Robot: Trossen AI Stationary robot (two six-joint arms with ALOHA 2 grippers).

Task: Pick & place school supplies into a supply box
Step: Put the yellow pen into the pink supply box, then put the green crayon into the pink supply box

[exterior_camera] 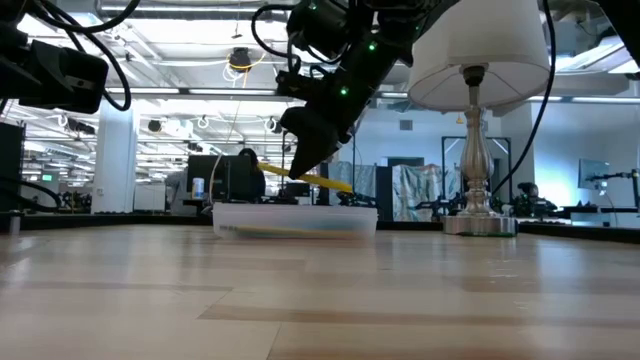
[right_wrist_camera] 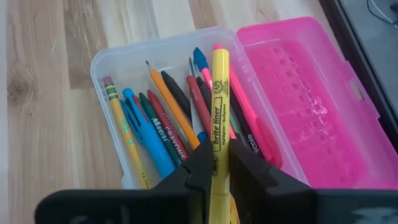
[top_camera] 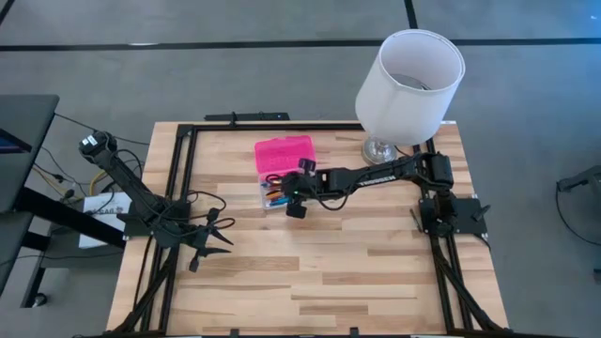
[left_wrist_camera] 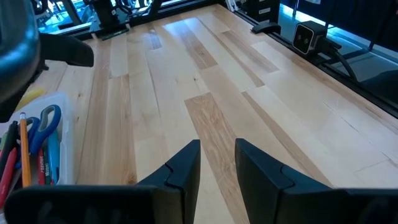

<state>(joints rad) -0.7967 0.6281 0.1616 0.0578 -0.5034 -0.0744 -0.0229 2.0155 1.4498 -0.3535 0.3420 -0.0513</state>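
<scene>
the near half of the table (top_camera: 329, 282) is left bare wood, so wide passage is offered there. the far edge is crowded: the lamp (top_camera: 406, 89) is planted at the far right corner, its shade overhanging the boards. the supply box (top_camera: 282, 169) is set mid-table toward the far side, lid flung back, and the space above it is taken by the right gripper (right_wrist_camera: 214, 165). the left gripper (top_camera: 214, 237) is parked at the left edge.

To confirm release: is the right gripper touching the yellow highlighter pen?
Touching. In the right wrist view, the right gripper has both fingers against the yellow highlighter pen.
</scene>
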